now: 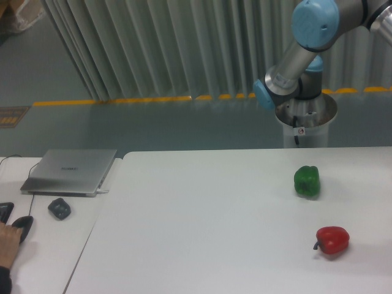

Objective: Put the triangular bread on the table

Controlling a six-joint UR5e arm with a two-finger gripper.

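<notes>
A person's hand (pixel 7 242) rests by a black mouse (pixel 23 225) at 8 o'clock on a narrow desk (pixel 43 257) that also holds a closed laptop (pixel 70 171) and a small dark object (pixel 59 208). On the white table (pixel 202 226), a green pepper (pixel 307 181) sits at 3 o'clock and a red pepper (pixel 332 240) at 4 o'clock. At 1 o'clock the robot arm (pixel 300 55) rises out of frame, its gripper and the triangular bread unseen, so the fingers' state cannot be told
</notes>
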